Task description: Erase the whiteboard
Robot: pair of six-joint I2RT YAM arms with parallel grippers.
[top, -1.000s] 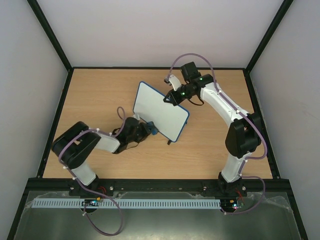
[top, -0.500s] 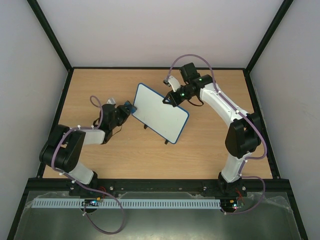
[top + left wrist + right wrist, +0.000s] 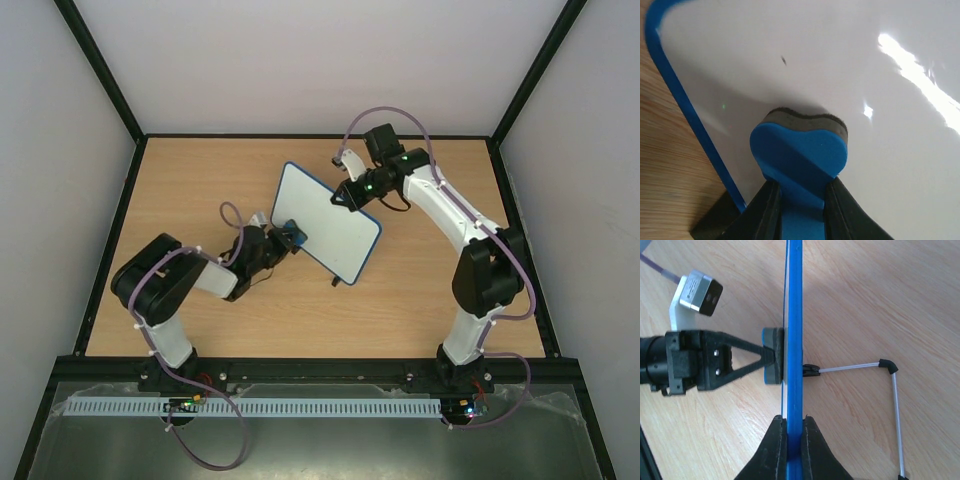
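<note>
Whiteboard (image 3: 335, 228): mid-table, standing on edge. Judged thin, stiff, light, with glossy face; grip by rim.
Near side: left gripper (image 3: 801, 200) clamped on eraser (image 3: 799, 150), pad against face. Speck above, possibly ink.
Far side: right gripper (image 3: 793, 432) pinching rim.

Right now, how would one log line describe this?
left gripper: shut on eraser, pressed against whiteboard | right gripper: shut on whiteboard rim | board: one small dark speck

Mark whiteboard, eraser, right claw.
whiteboard (image 3: 328, 228): top external view, middle of white face.
eraser (image 3: 800, 152): left wrist view, blue back.
right claw (image 3: 793, 423): right wrist view, midway between fingertips, on the rim.
</note>
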